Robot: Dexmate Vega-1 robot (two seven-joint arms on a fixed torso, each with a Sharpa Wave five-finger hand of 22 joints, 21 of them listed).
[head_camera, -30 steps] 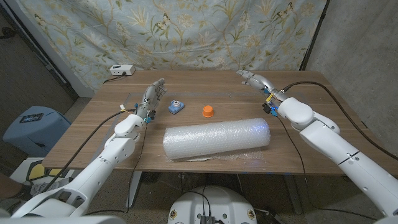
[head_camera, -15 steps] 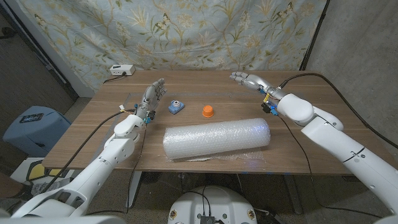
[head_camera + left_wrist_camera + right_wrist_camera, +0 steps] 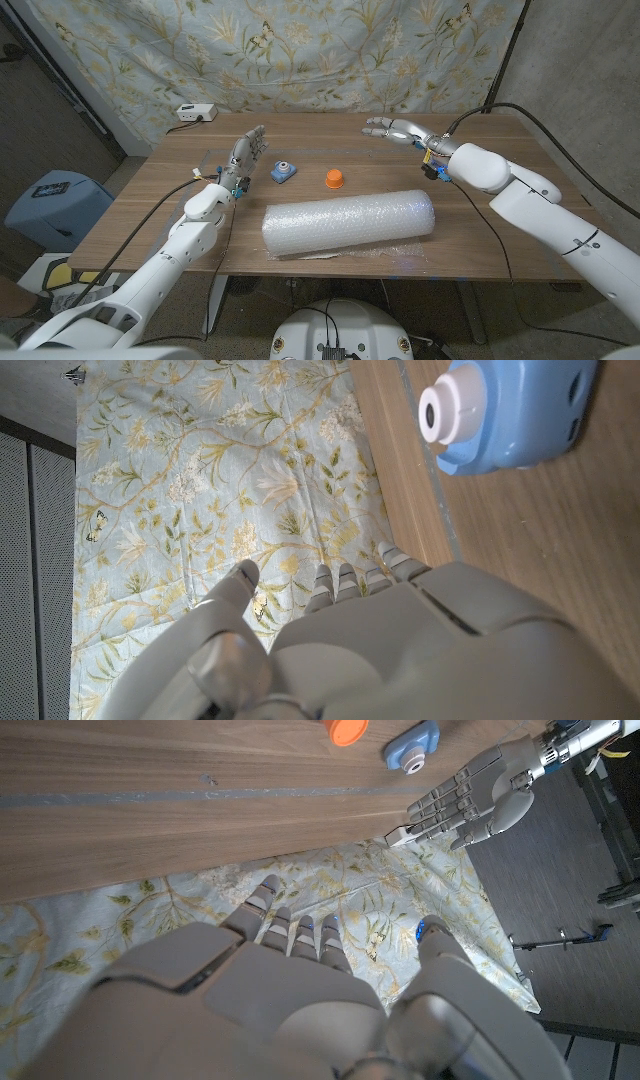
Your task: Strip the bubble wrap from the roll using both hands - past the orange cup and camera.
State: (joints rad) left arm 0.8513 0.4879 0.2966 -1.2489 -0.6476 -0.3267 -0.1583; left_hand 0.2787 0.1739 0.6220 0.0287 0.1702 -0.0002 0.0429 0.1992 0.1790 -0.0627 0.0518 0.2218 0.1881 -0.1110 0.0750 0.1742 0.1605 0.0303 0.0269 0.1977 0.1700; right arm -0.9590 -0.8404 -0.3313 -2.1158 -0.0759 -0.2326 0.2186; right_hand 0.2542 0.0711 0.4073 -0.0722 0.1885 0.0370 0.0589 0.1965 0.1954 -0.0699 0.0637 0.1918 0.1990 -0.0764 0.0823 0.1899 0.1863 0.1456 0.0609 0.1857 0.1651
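A roll of bubble wrap [image 3: 349, 224] lies across the table's near middle, a loose edge along its front. Behind it sit a small orange cup [image 3: 334, 178] [image 3: 347, 729] and a blue toy camera [image 3: 283, 172] [image 3: 513, 412] [image 3: 413, 747]. My left hand [image 3: 246, 152] [image 3: 330, 650] [image 3: 478, 796] is raised left of the camera, fingers straight and apart, holding nothing. My right hand [image 3: 393, 130] [image 3: 290, 990] hovers over the table's far right, fingers stretched toward the middle, empty. Both hands are well away from the roll.
A white box [image 3: 195, 113] with a cable sits at the table's [image 3: 500, 240] far left corner. A floral cloth [image 3: 300, 50] hangs behind. Black cables trail from both arms over the table edges. A blue bin [image 3: 55, 200] stands on the floor at left.
My right hand has swung left toward the table's middle, fingers turning to point leftward. The left hand, roll, cup and camera have not moved.
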